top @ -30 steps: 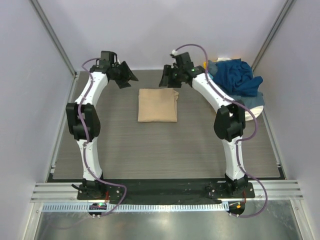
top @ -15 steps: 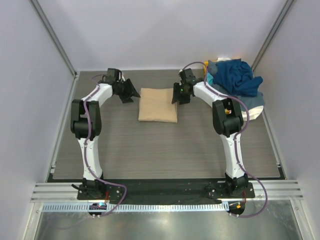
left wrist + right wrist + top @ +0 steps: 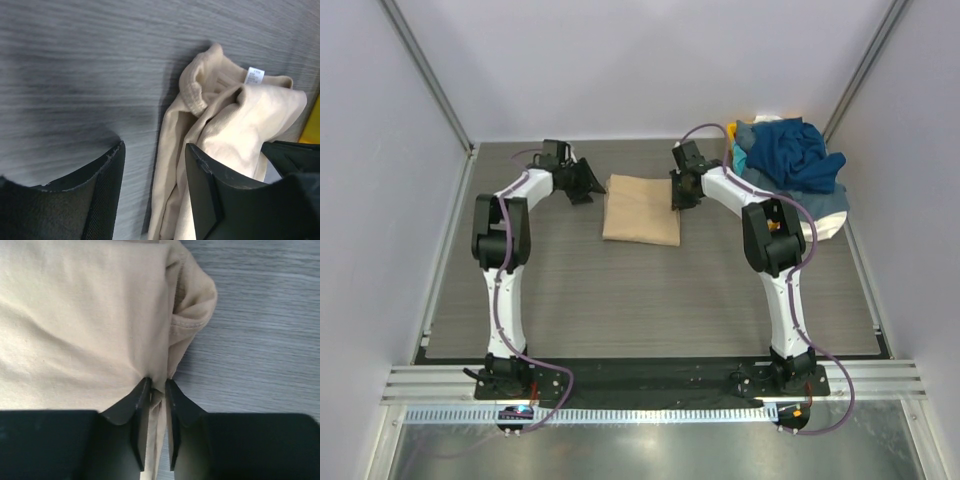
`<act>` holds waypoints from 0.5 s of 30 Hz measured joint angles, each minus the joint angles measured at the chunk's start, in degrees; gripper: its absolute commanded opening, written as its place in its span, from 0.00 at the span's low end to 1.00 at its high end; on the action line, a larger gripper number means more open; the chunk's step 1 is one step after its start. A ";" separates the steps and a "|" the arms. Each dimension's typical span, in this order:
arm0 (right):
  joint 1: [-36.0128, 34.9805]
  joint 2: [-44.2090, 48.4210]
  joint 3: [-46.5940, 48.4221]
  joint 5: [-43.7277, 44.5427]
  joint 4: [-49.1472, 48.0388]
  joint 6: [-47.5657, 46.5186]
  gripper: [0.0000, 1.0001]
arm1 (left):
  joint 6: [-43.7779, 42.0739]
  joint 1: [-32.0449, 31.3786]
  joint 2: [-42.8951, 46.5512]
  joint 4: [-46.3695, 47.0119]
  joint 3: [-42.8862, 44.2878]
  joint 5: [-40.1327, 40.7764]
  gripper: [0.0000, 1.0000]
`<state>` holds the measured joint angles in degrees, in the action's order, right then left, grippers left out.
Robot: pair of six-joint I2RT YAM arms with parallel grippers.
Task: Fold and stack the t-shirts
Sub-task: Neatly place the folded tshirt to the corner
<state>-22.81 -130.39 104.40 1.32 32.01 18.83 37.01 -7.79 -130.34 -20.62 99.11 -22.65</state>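
The right gripper (image 3: 157,386) is clamped on the tan t-shirt (image 3: 85,315). Its two dark fingers (image 3: 136,407) pinch a thin fold of cloth at the shirt's right edge, just beside the ribbed collar (image 3: 197,292), which bulges out onto the table (image 3: 650,290).

The left gripper (image 3: 152,150) stands with its jaws apart, low over the bare wood-grain surface. The shirt's left edge lies just beside its inner finger (image 3: 205,190), and I cannot tell whether the two touch. A small white label (image 3: 254,75) shows at the shirt's neck.

From above, the tan shirt is folded into a rough rectangle in the middle of the table's far half, flat between the two grippers. At the far right corner sits a loose pile of t-shirts (image 3: 795,155), with a dark blue one on top, white cloth (image 3: 825,215) under it, and bits of teal and yellow at its left side. The pile lies apart from the tan shirt, with the right arm between them.
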 measured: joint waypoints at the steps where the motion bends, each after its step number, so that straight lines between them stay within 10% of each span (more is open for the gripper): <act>1: 0.00 0.07 -0.07 0.31 0.17 -0.11 0.31 | 0.00 -0.22 -0.33 0.48 0.44 0.02 0.52; 6: 0.28 0.26 -0.39 1.60 0.74 -0.92 0.55 | 0.72 -0.90 -0.28 4.22 -0.96 0.04 0.55; 15: 0.44 2.38 -2.78 3.76 1.55 -1.18 0.63 | 3.37 -0.98 0.48 10.29 -4.22 -1.44 0.55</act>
<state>-22.37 -128.01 101.62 5.08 33.56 17.65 40.38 -8.78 -129.86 -10.33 94.89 -24.10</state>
